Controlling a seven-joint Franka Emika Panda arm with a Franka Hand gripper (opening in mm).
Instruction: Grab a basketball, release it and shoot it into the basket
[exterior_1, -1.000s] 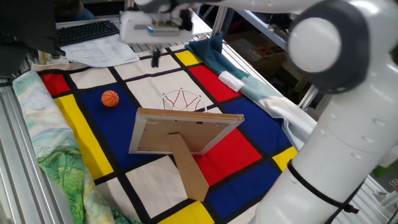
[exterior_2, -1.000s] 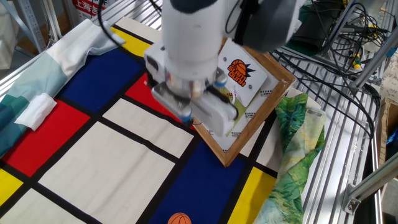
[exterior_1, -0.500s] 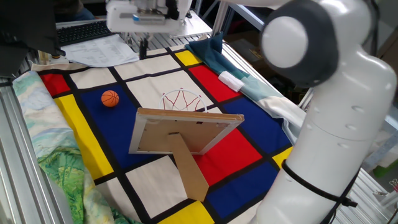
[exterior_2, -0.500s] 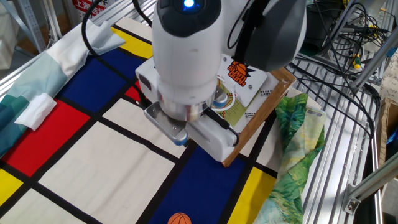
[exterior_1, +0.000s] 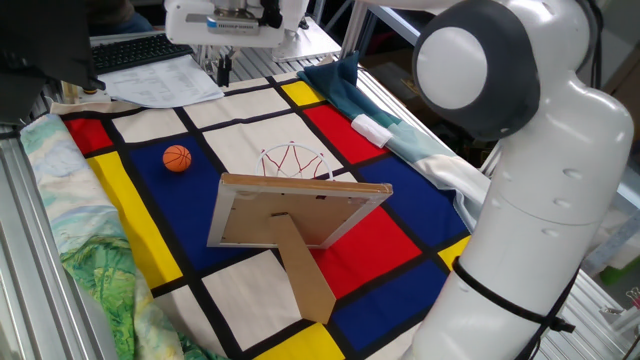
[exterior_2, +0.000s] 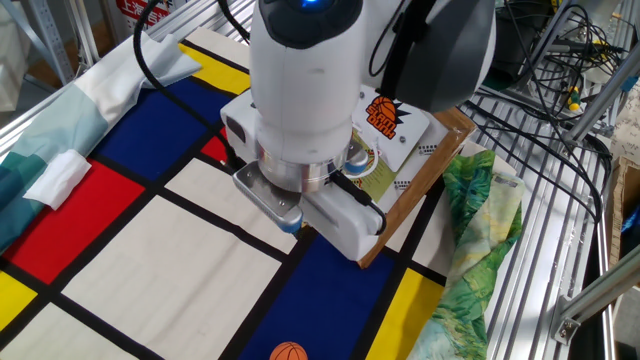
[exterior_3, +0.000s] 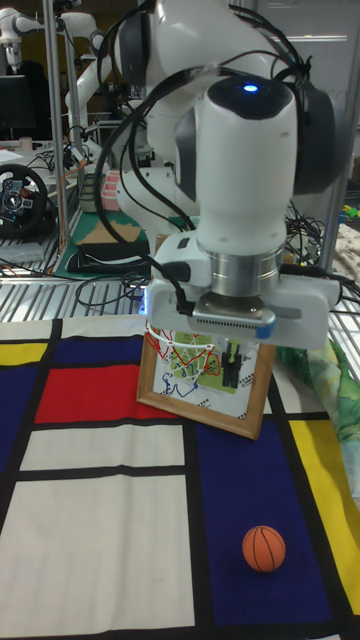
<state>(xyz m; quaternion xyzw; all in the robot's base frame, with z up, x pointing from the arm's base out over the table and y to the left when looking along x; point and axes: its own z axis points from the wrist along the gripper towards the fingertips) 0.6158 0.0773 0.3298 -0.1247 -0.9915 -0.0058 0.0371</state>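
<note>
The orange basketball (exterior_1: 177, 158) lies on a blue patch of the checked cloth, also seen as the basketball (exterior_3: 264, 548) and at the bottom edge as the basketball (exterior_2: 289, 352). The white-rimmed basket (exterior_1: 295, 160) with red, white and blue net hangs on the front of the wood-framed board (exterior_1: 300, 210), which stands propped mid-table. My gripper (exterior_1: 222, 70) hovers high above the middle of the cloth, near the ball and the board. In the tall fixed view the gripper (exterior_3: 232, 366) points down, its dark fingers close together and holding nothing. In the other fixed view the hand's body hides the fingers.
A teal and white cloth (exterior_1: 400, 135) and a small white pad (exterior_1: 370, 128) lie along one side. Crumpled green fabric (exterior_1: 95, 280) lies along the opposite edge. Papers (exterior_1: 160, 80) and a keyboard sit past the far end. The robot's white body (exterior_1: 540, 200) fills one corner.
The gripper has moved up and away toward the far end of the cloth, slowing over the last half second. Ball, hoop and board have not moved.
</note>
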